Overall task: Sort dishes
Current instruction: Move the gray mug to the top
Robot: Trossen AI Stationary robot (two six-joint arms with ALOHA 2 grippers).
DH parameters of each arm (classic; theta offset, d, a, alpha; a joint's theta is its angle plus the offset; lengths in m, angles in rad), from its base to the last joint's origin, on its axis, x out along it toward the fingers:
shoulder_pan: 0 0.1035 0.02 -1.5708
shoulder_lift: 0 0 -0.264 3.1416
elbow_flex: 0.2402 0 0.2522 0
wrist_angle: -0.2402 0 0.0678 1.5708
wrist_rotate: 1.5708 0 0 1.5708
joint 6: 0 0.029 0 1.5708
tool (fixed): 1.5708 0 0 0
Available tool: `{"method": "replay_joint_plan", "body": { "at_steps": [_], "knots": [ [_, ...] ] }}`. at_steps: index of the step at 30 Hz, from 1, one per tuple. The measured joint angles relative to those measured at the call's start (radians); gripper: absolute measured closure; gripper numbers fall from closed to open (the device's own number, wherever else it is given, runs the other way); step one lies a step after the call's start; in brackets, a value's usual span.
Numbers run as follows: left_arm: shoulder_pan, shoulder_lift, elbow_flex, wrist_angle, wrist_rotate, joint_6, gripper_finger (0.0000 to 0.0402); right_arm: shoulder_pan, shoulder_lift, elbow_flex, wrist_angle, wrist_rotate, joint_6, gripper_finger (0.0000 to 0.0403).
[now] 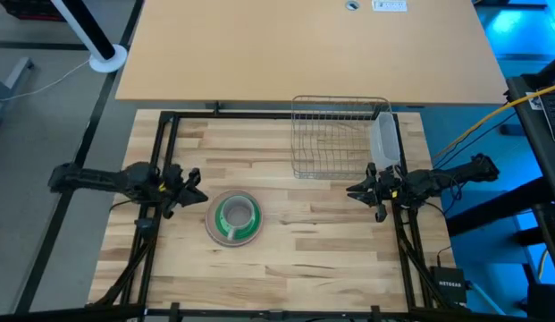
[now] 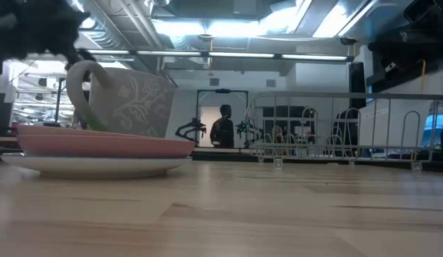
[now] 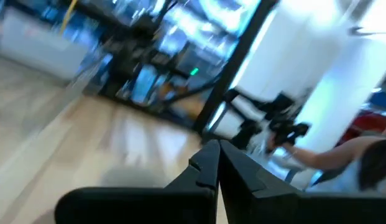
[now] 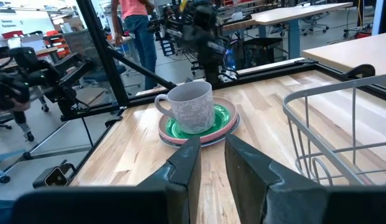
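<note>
1. Closest in the low view: white plate [image 2: 93,165] flat on the table [image 2: 278,214], pink plate [image 2: 100,145] stacked on it, grey cup [image 2: 125,100] on top with a leafy pattern and its handle turned to 9 o'clock. Barely a sliver of green there.
2. Looking straight down, though, green plate [image 1: 234,217] obvious inside the pink rim, whole stack at about 9 o'clock on the wooden top.
3. Left gripper [image 1: 195,186] just beside the stack at its 10 o'clock, not touching; own wrist camera shows the fingers [image 3: 208,165] pressed together, holding nothing.
4. Right gripper [image 1: 358,190] well apart at 3 o'clock of the stack, aimed at it; jaws a narrow gap apart, nothing between them, cup and plates dead ahead in its wrist camera.
5. Wire dish rack [image 1: 338,134] at 1 o'clock of the table, translucent tub [image 1: 385,140] touching its side.
6. Far off, only in the low view: a person [image 2: 222,128] in a doorway.
7. Only readable writing: "NETGEAR" on a black box [image 1: 449,283] at 5 o'clock, overhead only.
</note>
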Motion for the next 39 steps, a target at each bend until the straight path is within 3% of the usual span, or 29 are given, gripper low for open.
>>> {"method": "replay_joint_plan", "body": {
  "at_steps": [7,18,24,27,31,39],
  "knots": [
    [-0.274,0.133,0.098,0.060,-0.317,0.145,0.0401,0.000,0.000,0.000,0.000,0.000,0.000,0.0325],
    [-0.559,0.737,0.469,0.006,-0.717,0.434,0.0402,0.000,0.000,0.000,0.000,-0.002,0.026,0.0325],
    [-0.653,0.996,0.643,-0.052,-0.818,0.433,0.0401,0.000,0.000,0.000,0.000,-0.003,0.138,0.0325],
    [-0.677,1.086,0.714,-0.045,-0.818,0.356,0.0401,0.000,0.000,0.000,0.000,-0.003,0.185,0.0325],
    [-0.682,1.163,0.782,-0.044,-0.818,0.091,0.0389,0.000,0.000,0.000,0.000,-0.003,0.217,0.0325],
    [-0.703,1.239,0.803,-0.050,-0.721,-0.295,0.0313,0.000,0.003,0.000,0.000,-0.003,0.219,0.0325]
  ]
}}
